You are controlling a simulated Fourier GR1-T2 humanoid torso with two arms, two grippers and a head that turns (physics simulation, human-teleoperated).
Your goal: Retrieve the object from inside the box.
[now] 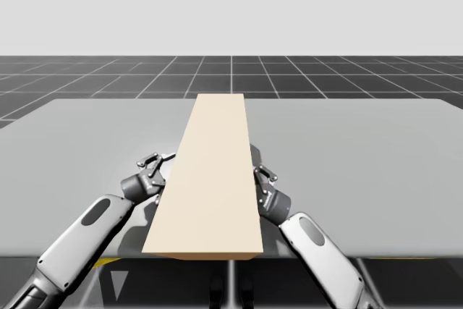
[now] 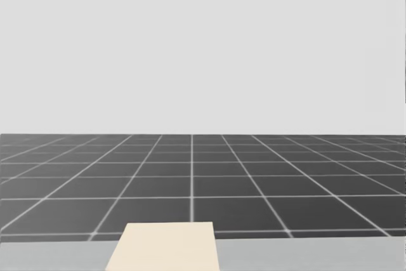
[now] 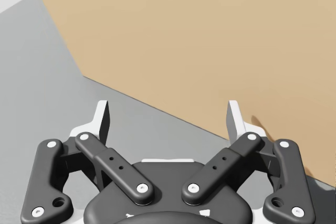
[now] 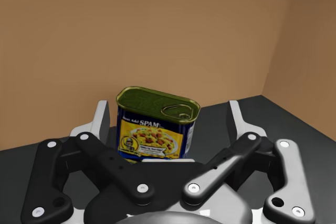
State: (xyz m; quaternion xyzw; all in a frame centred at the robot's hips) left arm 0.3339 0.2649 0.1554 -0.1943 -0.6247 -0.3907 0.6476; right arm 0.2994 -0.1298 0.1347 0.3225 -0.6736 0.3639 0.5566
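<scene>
So the left tool [image 3: 168, 121] is spread wide with nothing in it, right up against the left wall of the tan box [image 1: 210, 171] on the grey surface [image 1: 376, 171]. The right tool [image 4: 168, 123] is at the box's open right side, released too. The blue rectangular can [image 4: 156, 129] stands upright ahead of its fingers, near the box's back wall.

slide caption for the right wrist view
Open right gripper at the open right side of the tan cardboard box, blue rectangular can upright ahead of its fingers.
</scene>
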